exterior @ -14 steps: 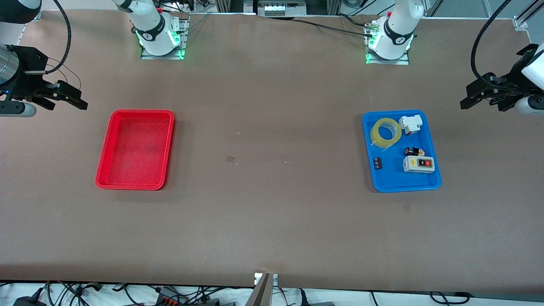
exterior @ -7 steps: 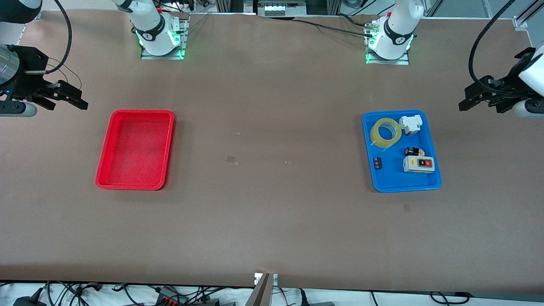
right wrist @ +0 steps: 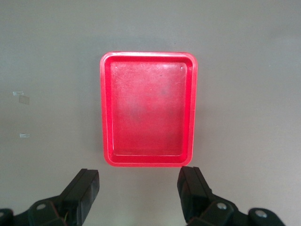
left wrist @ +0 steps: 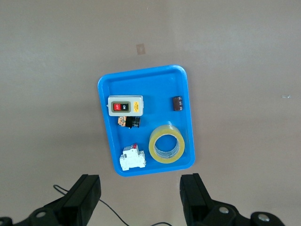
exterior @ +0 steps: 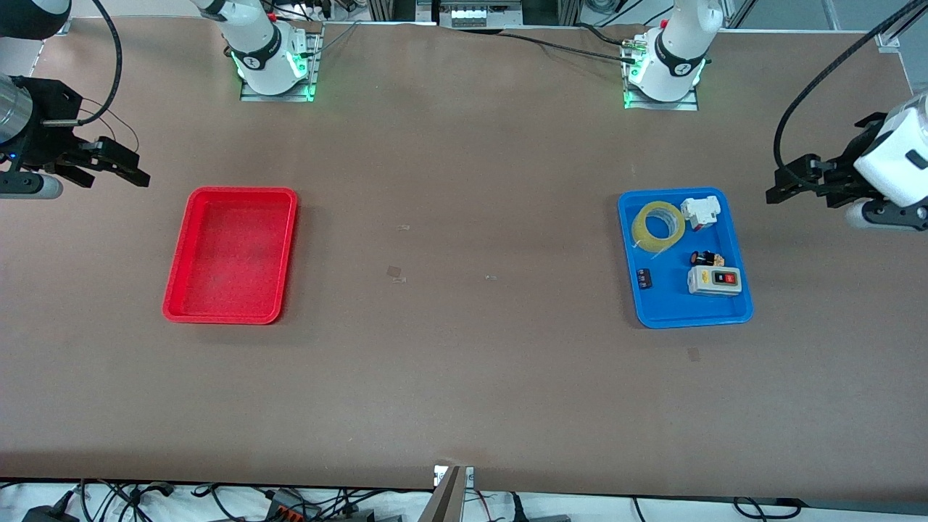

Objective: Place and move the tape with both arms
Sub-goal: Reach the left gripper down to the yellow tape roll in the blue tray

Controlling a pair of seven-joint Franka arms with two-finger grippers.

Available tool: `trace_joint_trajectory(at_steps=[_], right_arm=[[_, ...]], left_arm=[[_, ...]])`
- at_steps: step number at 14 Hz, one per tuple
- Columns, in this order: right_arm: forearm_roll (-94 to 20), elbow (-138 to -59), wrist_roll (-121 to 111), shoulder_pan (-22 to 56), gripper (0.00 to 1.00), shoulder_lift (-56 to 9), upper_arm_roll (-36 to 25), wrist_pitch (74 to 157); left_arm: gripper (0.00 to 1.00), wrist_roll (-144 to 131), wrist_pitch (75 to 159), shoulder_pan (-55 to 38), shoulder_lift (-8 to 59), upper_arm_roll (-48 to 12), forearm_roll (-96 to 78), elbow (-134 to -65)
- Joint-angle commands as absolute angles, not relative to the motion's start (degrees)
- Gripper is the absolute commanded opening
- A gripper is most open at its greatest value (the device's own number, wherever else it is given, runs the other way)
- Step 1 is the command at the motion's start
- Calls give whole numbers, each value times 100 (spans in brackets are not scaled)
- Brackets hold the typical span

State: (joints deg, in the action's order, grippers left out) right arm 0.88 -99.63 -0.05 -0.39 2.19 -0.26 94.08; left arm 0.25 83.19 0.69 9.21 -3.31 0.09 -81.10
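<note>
The yellow tape roll (exterior: pixel 658 226) lies flat in the blue tray (exterior: pixel 652 308), in the corner farthest from the front camera; it also shows in the left wrist view (left wrist: pixel 168 145). My left gripper (exterior: pixel 786 184) is open and empty, up in the air over bare table beside the blue tray at the left arm's end; its fingers (left wrist: pixel 85 194) stand wide apart. My right gripper (exterior: pixel 129 168) is open and empty, over bare table beside the red tray (exterior: pixel 230 316) at the right arm's end.
In the blue tray (left wrist: pixel 104 136) also lie a white breaker (exterior: pixel 700 211), a grey switch box (exterior: pixel 714 280), a small black-red part (exterior: pixel 705 258) and a small black block (exterior: pixel 644 278). The red tray (right wrist: pixel 106 108) holds nothing.
My left gripper has moved toward the blue tray and a little lower in the front view. The right arm has not moved.
</note>
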Motion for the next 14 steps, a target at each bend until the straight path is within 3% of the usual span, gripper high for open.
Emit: trace_joint_trajectory(at_steps=[1,4,7,14], right_arm=[[88,-9949,-97,-88,100,264,0,9387],[88,-9940,-105,-79,100,246,0,9387],[88,-9940,-114,-88,100,246,0,9378],[201,-9958,-114,-70,100,237,9,9396]], left_arm=[[100,53,8375,79,1107,-343,9,-8033],[100,9,8866,1,1107,-369,9,-8532],[100,0,9832,0,915,-378,9,-9620],[100,105,13214,88,220,-395,9,-13091]])
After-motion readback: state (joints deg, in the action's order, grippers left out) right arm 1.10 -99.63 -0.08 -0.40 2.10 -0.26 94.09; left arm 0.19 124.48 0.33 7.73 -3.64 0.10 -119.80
